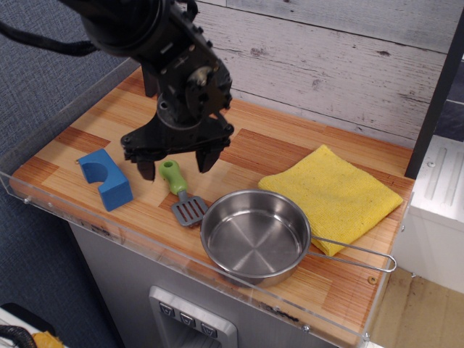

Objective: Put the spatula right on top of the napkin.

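Black gripper (176, 162) is hanging low over the left half of the wooden counter (290, 141), its two fingers pointing downward and spread wide apart, with nothing held between them. One fingertip (147, 171) is sitting to the left of the toy spatula's handle and the other is sitting to the right of it, so the handle's top end is lying in the gap between them; whether either fingertip is touching the handle or the counter cannot be told from this view.

Lying flat on the wood is the spatula (179, 191), its chunky light-green handle angling up and to the left under the gripper and its grey slotted blade pointing down and to the right. That blade is resting just beside the left rim of the steel pan (255, 235), very close to it, though contact cannot be judged. The pan is standing upright near the front edge, with its thin wire handle reaching out to the right.

Behind and to the right of the pan, the yellow napkin (332, 192) is lying spread on the counter, well apart from the spatula, and the pan's wire handle is crossing in front of its near corner. A blue block with a curved notch (106, 178) is sitting to the left of the gripper, near the counter's front-left corner
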Controlling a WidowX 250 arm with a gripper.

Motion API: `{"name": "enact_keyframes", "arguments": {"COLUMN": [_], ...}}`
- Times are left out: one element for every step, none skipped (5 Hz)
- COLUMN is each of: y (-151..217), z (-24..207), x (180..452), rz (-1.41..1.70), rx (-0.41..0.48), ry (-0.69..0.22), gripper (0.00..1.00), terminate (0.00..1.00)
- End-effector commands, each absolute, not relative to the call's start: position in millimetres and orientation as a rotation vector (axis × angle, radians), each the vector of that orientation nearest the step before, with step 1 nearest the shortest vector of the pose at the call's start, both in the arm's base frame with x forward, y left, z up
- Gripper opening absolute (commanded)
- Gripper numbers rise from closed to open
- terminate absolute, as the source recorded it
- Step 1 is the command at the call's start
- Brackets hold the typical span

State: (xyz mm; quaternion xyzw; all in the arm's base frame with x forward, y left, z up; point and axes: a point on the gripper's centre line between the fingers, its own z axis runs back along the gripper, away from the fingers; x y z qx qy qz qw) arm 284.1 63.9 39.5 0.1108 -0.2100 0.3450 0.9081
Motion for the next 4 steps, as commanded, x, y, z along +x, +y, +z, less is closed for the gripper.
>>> {"name": "enact_keyframes", "arguments": {"y": [57.5,60.8,62.4,66.3], "z": [32.4,26.5,18.5,13.8], "x": [279.6,279.0,274.4,267.6], "rz": [0.680,0.685,0.676,0.672], "rx": [0.247,0.267,0.276,0.268], "ry": [-0.422,-0.418,-0.406,-0.412], "gripper": [1.00,1.00,1.00,0.00], "terminate": [0.00,0.00,0.00,0.00]}}
